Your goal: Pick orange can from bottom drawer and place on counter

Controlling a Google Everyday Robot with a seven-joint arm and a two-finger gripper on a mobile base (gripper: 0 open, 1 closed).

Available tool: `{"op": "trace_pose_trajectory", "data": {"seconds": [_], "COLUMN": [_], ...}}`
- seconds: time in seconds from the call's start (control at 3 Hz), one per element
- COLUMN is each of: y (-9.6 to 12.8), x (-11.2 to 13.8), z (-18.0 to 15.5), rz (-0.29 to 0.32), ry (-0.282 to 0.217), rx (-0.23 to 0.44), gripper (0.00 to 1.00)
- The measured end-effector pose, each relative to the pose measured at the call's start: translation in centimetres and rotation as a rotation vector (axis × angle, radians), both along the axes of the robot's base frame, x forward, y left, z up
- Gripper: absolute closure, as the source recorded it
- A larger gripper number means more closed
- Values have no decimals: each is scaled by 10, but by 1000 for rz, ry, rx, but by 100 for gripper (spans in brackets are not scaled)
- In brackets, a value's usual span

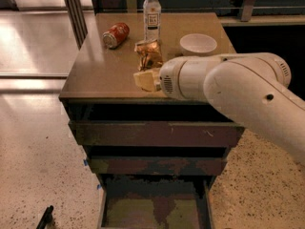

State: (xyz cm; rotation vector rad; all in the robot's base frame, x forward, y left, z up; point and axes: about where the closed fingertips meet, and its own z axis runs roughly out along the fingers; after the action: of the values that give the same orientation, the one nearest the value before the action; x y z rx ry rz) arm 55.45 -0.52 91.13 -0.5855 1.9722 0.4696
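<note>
My one camera looks down steeply from above and in front of the cabinet, fairly near. It takes in the desk (100, 75) up top and the open drawer (153, 210) at the bottom edge. My end effector (147, 76), clasping the orange can (149, 54), sits mid-frame.

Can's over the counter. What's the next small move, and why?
Probably lower straight down, then release: the gripper holds the orange can over a bare patch of the counter, short of the water bottle and the bowl.

Robot test space, speckled terrazzo floor (33, 142), drawer cabinet (152, 135), tool (147, 74) gripping orange can (148, 51) over counter (95, 70)
</note>
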Motion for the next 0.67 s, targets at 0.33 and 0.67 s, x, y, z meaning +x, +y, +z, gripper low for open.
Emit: {"op": "trace_pose_trajectory", "data": {"seconds": [0.33,0.67], "y": [15,34], "x": [26,50], "z": [7,-1], "rz": [18,41], "ry": [-2,19], "rx": [-33,-75], "gripper": [100,100]}}
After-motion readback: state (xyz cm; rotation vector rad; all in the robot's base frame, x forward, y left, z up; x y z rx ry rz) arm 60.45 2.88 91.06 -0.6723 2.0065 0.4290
